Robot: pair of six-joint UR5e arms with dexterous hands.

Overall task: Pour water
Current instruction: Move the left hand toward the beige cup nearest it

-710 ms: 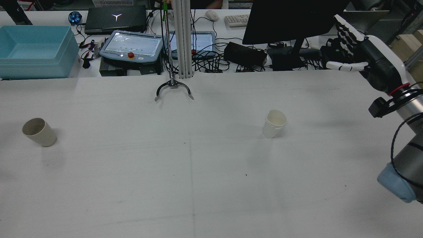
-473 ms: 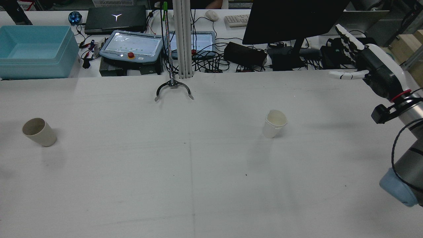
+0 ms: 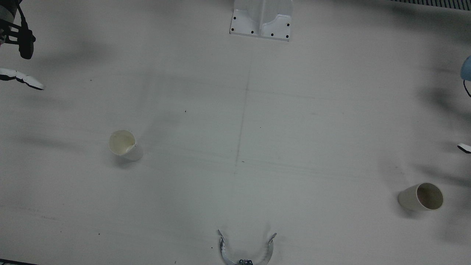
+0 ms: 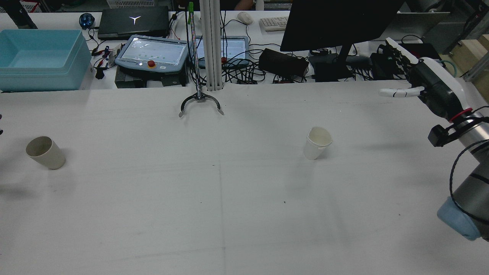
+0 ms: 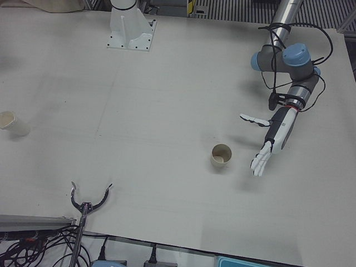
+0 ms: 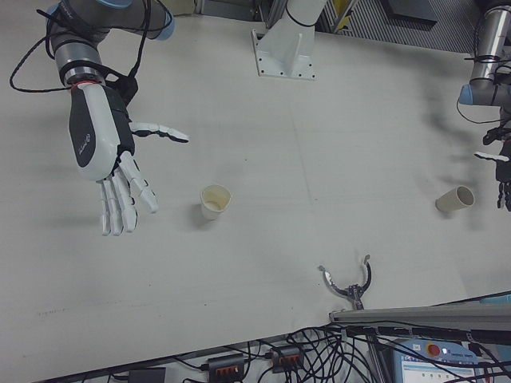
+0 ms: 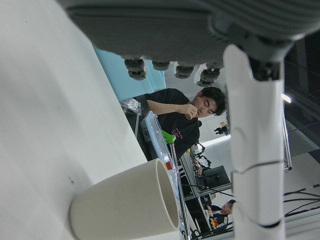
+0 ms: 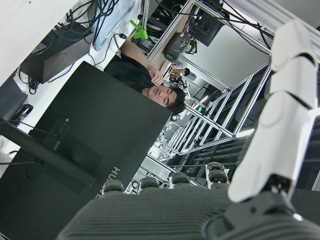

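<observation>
My left hand (image 5: 271,143) hangs above the table, fingers spread and empty. My right hand (image 6: 108,159) hovers likewise, fingers splayed, holding nothing.

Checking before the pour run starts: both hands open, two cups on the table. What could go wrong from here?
1. The white paper cup has a dented, uneven rim; a squeeze from the right hand may well crush it or spill.
2. The beige cup stands right beside the open left hand; a sideways approach could tip it.
3. The cups sit far apart, so the carry is long.
</observation>
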